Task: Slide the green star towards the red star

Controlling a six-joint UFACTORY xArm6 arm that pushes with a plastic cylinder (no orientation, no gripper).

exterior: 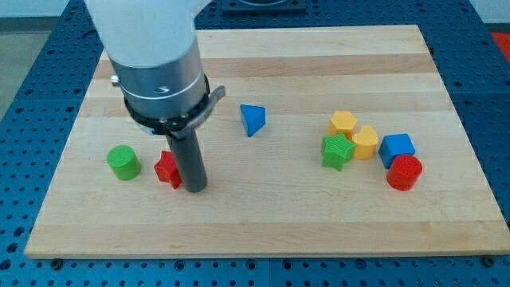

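The green star (337, 151) lies at the view's right, touching a yellow heart-like block (366, 143) on its right and sitting just below a yellow hexagon (343, 123). The red star (166, 168) lies at the view's left, partly hidden behind my rod. My tip (195, 188) rests on the board right against the red star's right side, far to the left of the green star.
A green cylinder (123, 162) stands left of the red star. A blue triangle (253, 119) lies near the middle. A blue cube (397, 148) and a red cylinder (404, 171) sit right of the yellow blocks. The wooden board (263, 231) ends near the view's bottom.
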